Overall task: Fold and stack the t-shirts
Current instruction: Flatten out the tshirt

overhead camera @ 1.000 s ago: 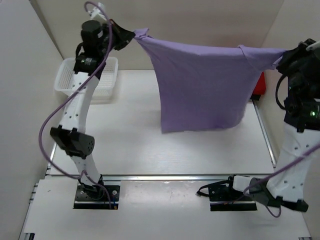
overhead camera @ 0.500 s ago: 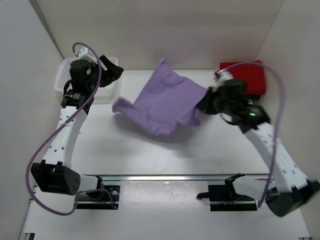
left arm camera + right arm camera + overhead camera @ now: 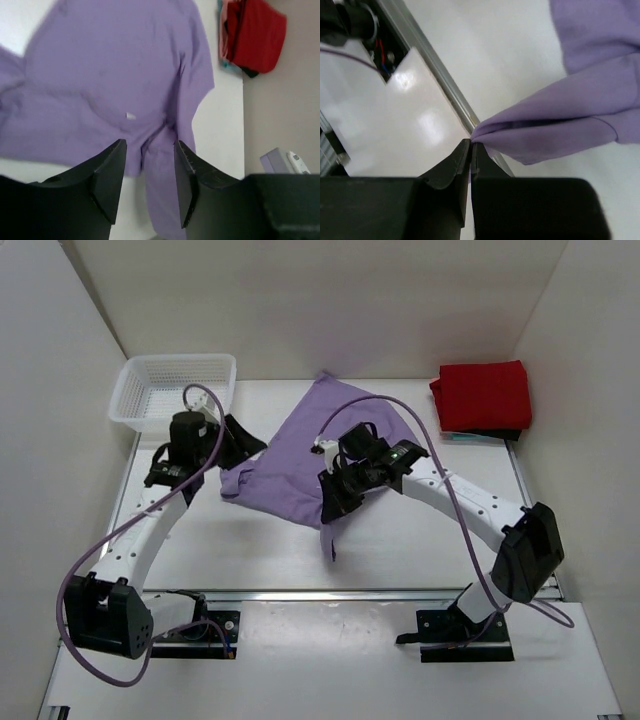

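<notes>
Risk first, from the left. Left gripper unclenched, nothing between its fingers in the wrist view, poised just at the left edge of the lavender t-shirt. Closing short of the hem likely to catch air or a single layer, leaving that side slack and the fold skewed.

Lavender t-shirt lying crumpled and slanted mid-table, with a narrow tail trailing toward the near rail. Any pull from one side alone likely to twist it rather than flatten it.

Right gripper clamped on a bunched corner of that shirt, pinch right at the fingertips. Thin hold, so prone to slipping out on a fast lift, or to dragging the whole garment off line.

Red t-shirt folded at the far right corner, well apart from both grippers. No threat to it now, though liable to be knocked askew at stacking.

Pose: white mesh basket at far left, left arm stretched forward low just in front of it, wrist bent toward the shirt. Right arm reaching across to mid-table, elbow out to the right, wrist turned back toward the near rail, gripper low over the cloth.
</notes>
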